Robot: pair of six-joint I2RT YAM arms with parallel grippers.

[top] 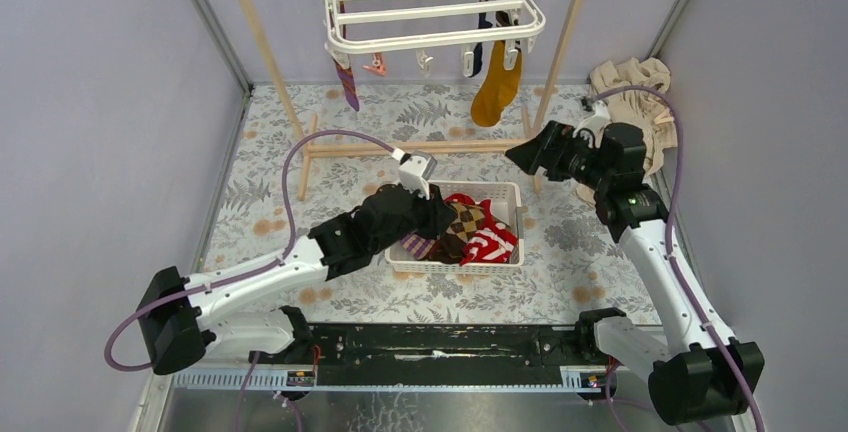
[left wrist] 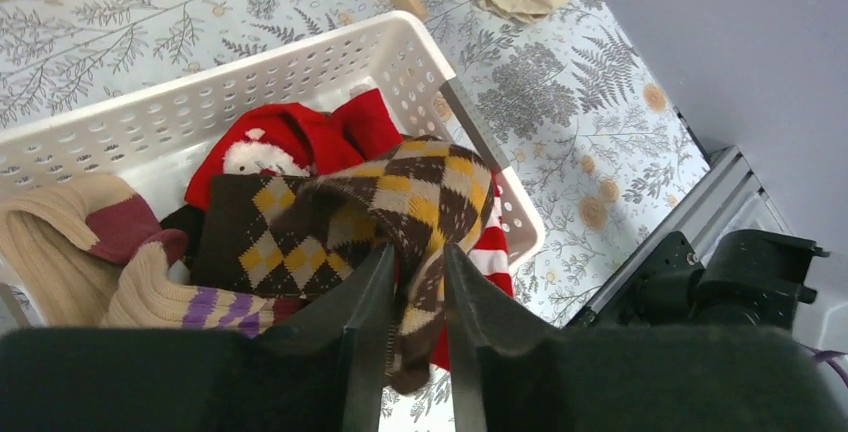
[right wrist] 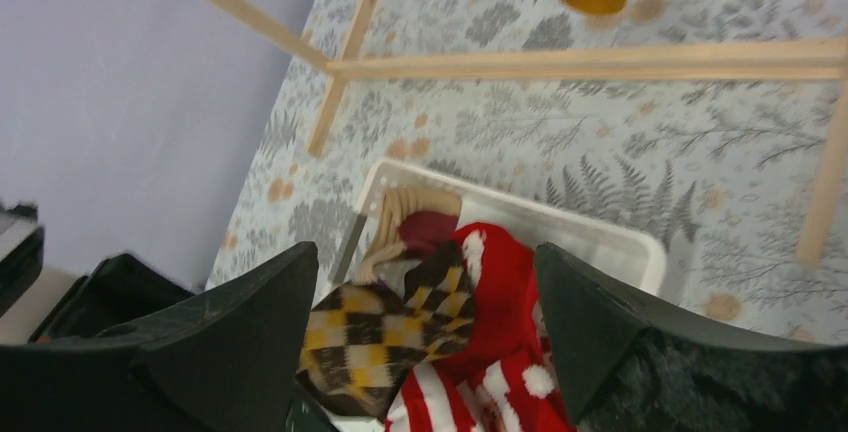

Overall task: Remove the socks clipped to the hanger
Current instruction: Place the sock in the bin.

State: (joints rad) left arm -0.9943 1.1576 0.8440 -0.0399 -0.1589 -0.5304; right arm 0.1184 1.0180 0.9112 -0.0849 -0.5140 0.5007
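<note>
— Brown argyle sock (left wrist: 400, 192) lies over our basket (left wrist: 300, 62), between barely parted fingers of the left gripper (left wrist: 415, 252); gripped or not, we cannot tell.
— Our right gripper (right wrist: 425, 252) gapes wide; a mustard sock (top: 497, 87) hangs clipped to the hanger (top: 430, 22).

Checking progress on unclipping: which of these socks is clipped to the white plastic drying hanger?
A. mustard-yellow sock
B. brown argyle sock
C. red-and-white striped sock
A: the mustard-yellow sock hangs from a clip on the white plastic drying hanger; the red-and-white striped sock and brown argyle sock lie in the white perforated basket.
</note>
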